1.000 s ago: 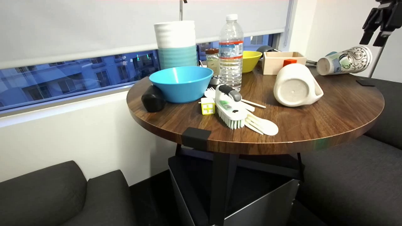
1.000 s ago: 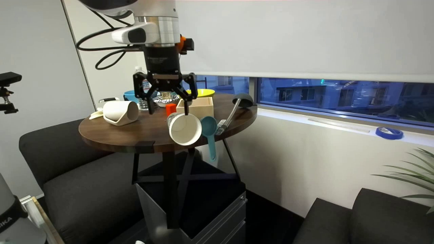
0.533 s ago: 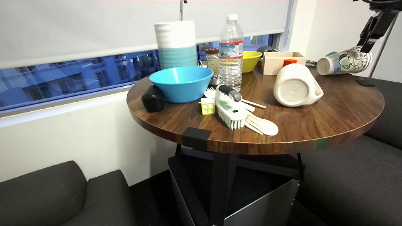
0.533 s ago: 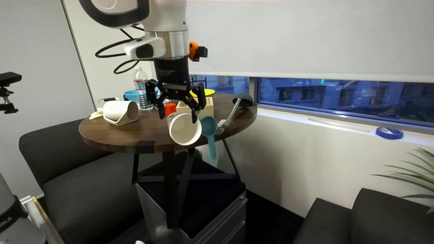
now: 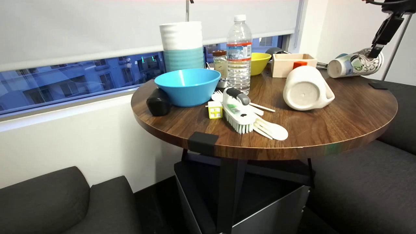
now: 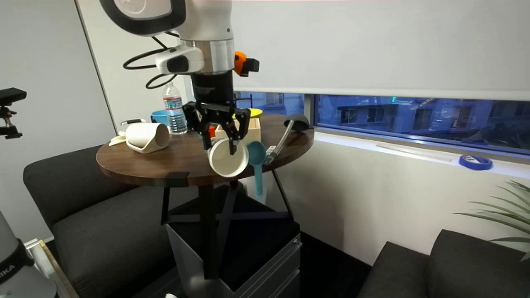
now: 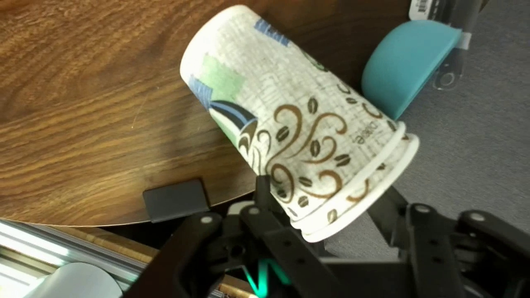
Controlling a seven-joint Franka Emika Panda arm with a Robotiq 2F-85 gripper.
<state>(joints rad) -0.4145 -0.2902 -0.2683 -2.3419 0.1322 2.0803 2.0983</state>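
The stack of paper cups (image 7: 285,120) lies on its side just beneath the end effector (image 6: 219,151), long axis slanting, rim end nearest, base pointing away over the surface (image 7: 83,103). The fingers (image 7: 262,192) stand apart near the rims, no firm pinch showing. Pale walls carry brown swirls, coffee beans and blue and green patches.

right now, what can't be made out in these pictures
Whether the gripper grips the paper cups: wrist view, their rims hide one fingertip.
Floor of the blue bowl: an exterior view, its near wall hides it.
Fine print on the bottle label: both exterior views, too small.
Upper arm: an exterior view, cut off by the top edge.
White thing: an exterior view, cut off by the bottom edge.
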